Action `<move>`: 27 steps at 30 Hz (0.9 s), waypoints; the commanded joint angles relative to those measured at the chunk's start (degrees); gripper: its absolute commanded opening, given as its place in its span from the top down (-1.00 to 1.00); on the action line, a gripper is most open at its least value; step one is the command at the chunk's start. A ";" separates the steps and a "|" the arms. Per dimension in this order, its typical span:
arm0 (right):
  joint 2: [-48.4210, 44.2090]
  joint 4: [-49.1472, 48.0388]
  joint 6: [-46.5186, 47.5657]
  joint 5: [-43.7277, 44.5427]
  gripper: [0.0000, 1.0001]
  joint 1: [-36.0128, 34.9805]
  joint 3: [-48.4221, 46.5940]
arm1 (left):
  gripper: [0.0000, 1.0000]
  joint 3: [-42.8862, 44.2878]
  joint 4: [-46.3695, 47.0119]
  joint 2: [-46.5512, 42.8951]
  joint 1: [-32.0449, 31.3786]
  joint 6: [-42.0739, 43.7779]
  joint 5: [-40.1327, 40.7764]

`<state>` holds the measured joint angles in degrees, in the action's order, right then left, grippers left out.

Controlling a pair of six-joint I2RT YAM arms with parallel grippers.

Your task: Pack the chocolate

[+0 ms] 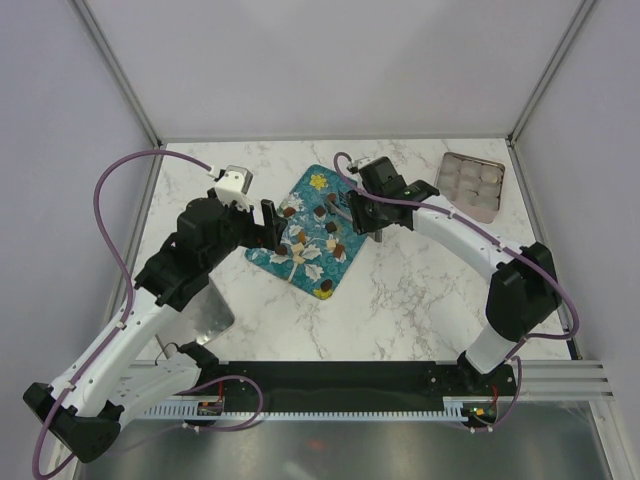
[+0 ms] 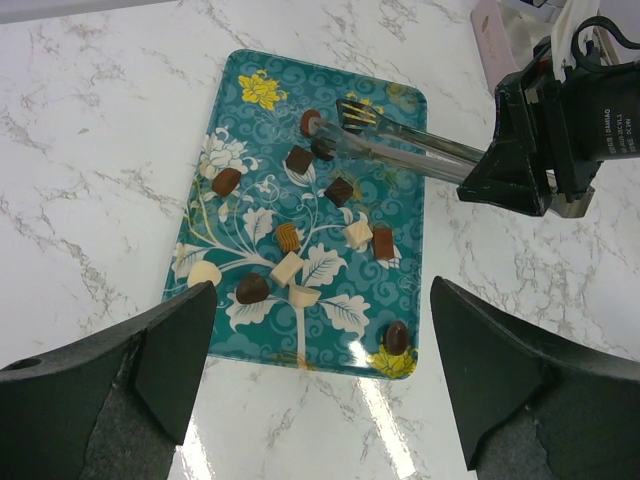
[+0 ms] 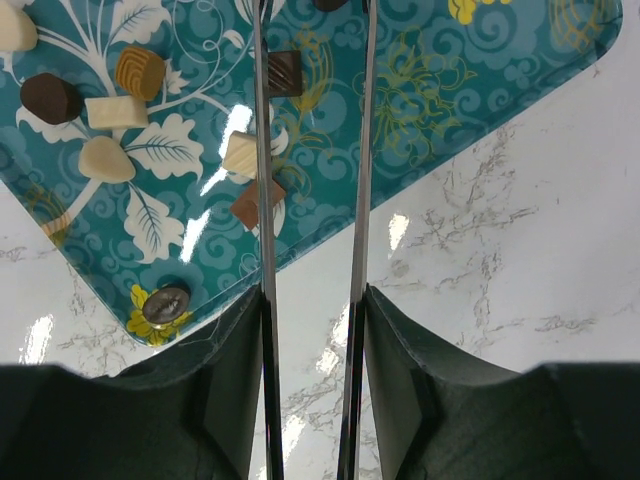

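To lift a dark brown chocolate off the teal flowered tray, the right gripper clenched long silver metal tongs while the left gripper hung released.

The chocolate lies scattered on the tray, tongs above, tin right.

Roughly thirteen chocolates, one tray

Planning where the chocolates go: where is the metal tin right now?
Overhead view: the tin sits at the table's far right corner, right of the teal tray.
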<state>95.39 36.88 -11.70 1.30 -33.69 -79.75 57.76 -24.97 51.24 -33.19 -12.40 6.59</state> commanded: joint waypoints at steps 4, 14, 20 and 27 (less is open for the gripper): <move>0.75 -3.05 1.33 2.47 0.00 -1.55 -1.11 | -0.90 0.60 0.71 -0.62 0.23 0.98 1.41; 3.13 -3.05 2.12 5.29 0.00 -2.08 -0.67 | -0.90 0.69 0.63 -0.53 0.23 1.15 0.97; 4.45 -3.40 1.86 4.94 0.02 -2.17 -0.24 | -0.90 0.69 0.63 -0.44 0.23 1.24 1.14; 5.33 -3.75 1.25 4.15 0.03 -2.43 -0.41 | -0.90 0.69 0.63 -0.36 0.23 1.24 1.23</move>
<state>100.44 35.46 -10.24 5.43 -35.73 -79.75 57.76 -25.21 51.24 -33.19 -12.40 6.96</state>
